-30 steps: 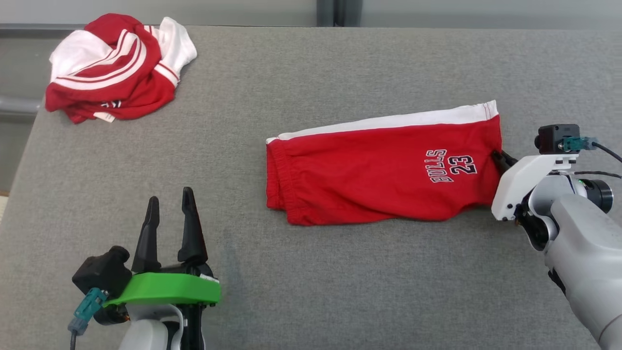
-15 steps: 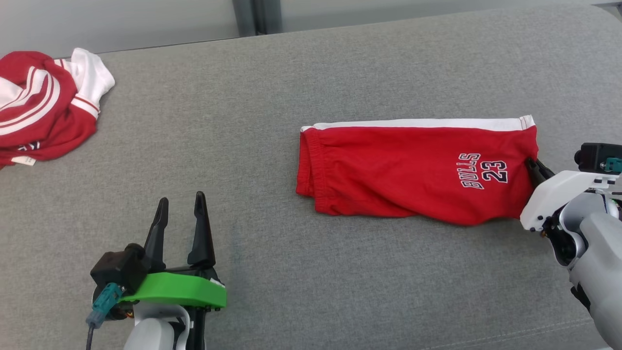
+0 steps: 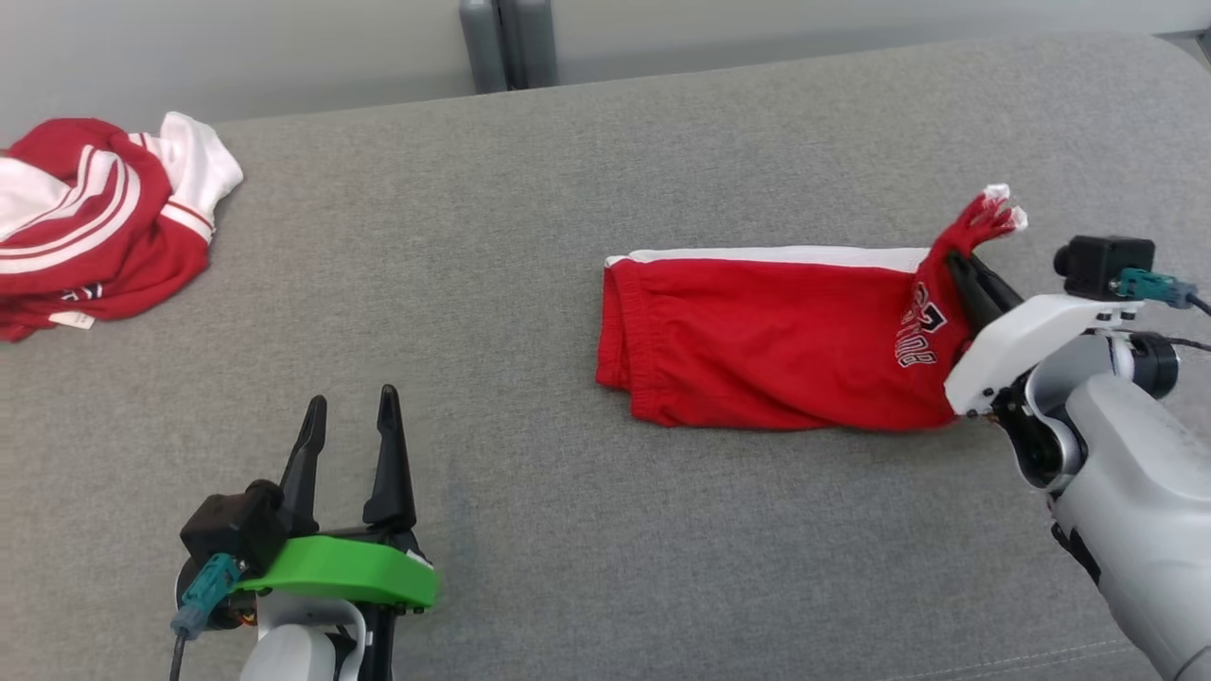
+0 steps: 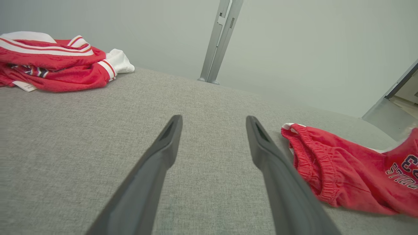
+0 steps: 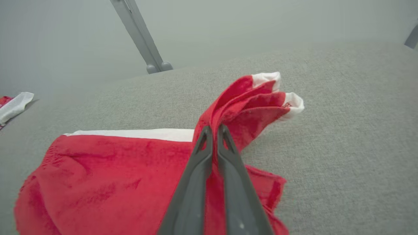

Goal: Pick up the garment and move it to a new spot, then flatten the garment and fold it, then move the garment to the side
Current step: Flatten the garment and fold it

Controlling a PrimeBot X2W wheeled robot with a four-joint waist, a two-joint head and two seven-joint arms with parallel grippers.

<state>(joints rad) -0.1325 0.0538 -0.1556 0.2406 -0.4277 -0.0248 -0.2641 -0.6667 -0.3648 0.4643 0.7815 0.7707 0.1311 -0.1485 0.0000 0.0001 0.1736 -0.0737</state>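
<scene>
The garment [image 3: 766,340] is a pair of red shorts with a white side stripe, folded lengthwise on the grey table, waistband to the left. My right gripper [image 3: 957,267] is shut on its right hem and holds that end bunched up off the surface, the white-tipped corner [image 5: 281,98] sticking up past the fingertips. In the right wrist view the two fingers [image 5: 212,137] pinch red cloth between them. My left gripper [image 3: 348,414] stands open at the lower left with nothing in it, well clear of the shorts [image 4: 343,173].
A crumpled red and white garment [image 3: 95,227] lies at the table's far left corner, also in the left wrist view [image 4: 55,62]. A grey post [image 3: 506,43] stands behind the table's far edge.
The right gripper has lifted the shorts' right hem, which lay flat before, and bunched it up. The head camera has turned, shifting the whole picture. The left gripper stays open.
</scene>
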